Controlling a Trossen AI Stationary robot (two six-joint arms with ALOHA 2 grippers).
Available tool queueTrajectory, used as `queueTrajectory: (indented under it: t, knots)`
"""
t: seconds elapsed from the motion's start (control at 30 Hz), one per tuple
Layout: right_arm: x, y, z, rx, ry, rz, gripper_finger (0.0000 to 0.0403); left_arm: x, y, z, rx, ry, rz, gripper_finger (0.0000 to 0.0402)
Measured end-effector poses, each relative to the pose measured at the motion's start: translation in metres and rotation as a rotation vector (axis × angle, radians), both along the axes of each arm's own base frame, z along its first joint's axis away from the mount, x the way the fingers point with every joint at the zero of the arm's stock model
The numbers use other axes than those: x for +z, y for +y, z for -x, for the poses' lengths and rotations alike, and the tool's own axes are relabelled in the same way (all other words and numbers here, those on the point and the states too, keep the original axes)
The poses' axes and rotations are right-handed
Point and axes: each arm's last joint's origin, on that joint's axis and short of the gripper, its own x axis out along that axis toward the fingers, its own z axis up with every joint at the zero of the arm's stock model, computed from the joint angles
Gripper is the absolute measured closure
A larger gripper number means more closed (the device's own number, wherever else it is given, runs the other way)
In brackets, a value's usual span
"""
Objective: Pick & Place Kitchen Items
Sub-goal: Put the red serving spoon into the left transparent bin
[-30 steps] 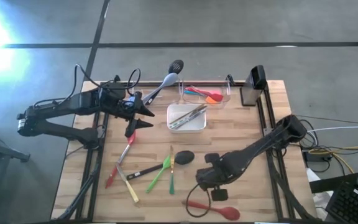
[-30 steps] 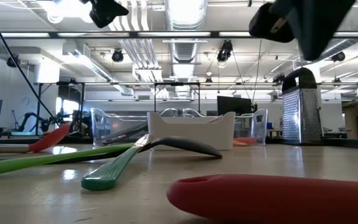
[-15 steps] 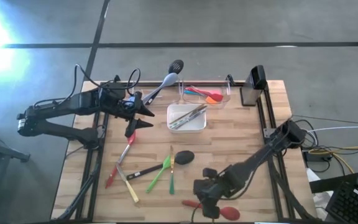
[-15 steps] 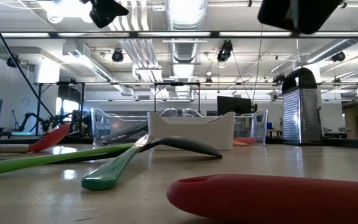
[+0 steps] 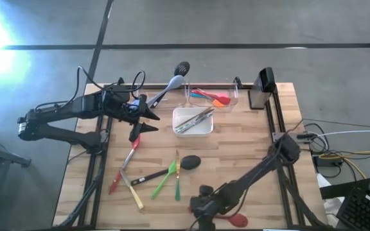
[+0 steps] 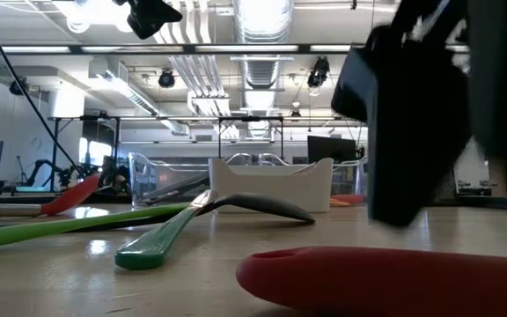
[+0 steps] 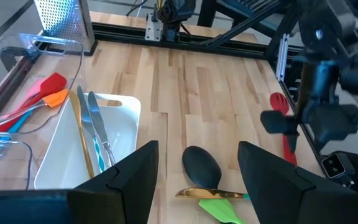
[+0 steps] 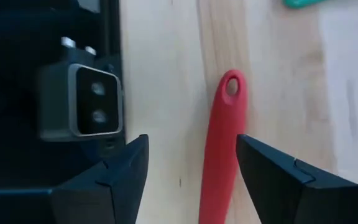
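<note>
A red spoon (image 5: 231, 219) lies along the table's near edge. Its handle (image 8: 224, 146) runs between the open fingers of my right gripper (image 8: 191, 152), which hangs low over it (image 6: 407, 150) without visibly touching it. My left gripper (image 5: 148, 120) waits open above the table's left part, left of the white dish (image 5: 204, 130). Green, yellow, red and black utensils (image 5: 166, 176) and a black spoon (image 5: 190, 162) lie flat on the wood between the arms. A grey spoon (image 5: 172, 83) and a black slotted spoon (image 5: 182, 67) stick out over the far edge.
The white dish holds metal cutlery (image 7: 95, 134). Behind it a clear bin (image 5: 234, 95) holds red, orange and blue utensils (image 5: 212, 97). A metal grater (image 5: 262, 86) stands at the far right. A small camera box (image 8: 79, 109) sits at the near edge beside the red handle.
My right gripper has gone toward the table's near edge and somewhat to the left, and has come down until it hangs just over the red spoon's handle. The spoon and the other utensils have stayed in place.
</note>
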Motion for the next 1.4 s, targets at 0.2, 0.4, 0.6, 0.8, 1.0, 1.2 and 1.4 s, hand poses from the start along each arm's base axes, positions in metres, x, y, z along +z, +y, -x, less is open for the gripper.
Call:
queueTrajectory:
  t: [0.2,0.4,0.6,0.8,1.0,1.2,1.4]
  knots:
    - [-0.024,0.006,-0.008,-0.001,0.042,0.063,0.0179,0.0,0.0,0.0,-0.003,0.004,0.018,0.0177]
    - [-0.042,0.011,-0.016,-0.023,0.065,0.139,0.0184,-0.003,-0.001,0.002,-0.004,0.036,0.037,0.0177]
    - [-0.044,0.016,-0.019,-0.072,0.098,0.224,0.0213,-0.005,-0.001,0.003,-0.003,0.064,0.05,0.0177]
    - [-0.04,0.017,-0.021,-0.077,0.103,0.225,0.0329,-0.005,-0.002,0.004,-0.001,0.067,0.055,0.0177]
    - [-0.021,0.021,-0.022,-0.056,0.115,0.213,0.0329,-0.005,-0.002,0.004,0.006,0.069,0.069,0.0177]
    - [0.027,0.02,-0.015,-0.039,0.179,0.265,0.0329,-0.006,-0.002,0.004,0.014,0.074,0.085,0.0177]
    - [0.062,0.011,-0.007,-0.045,0.221,0.392,0.0329,-0.009,-0.002,0.003,0.01,0.099,0.099,0.0177]
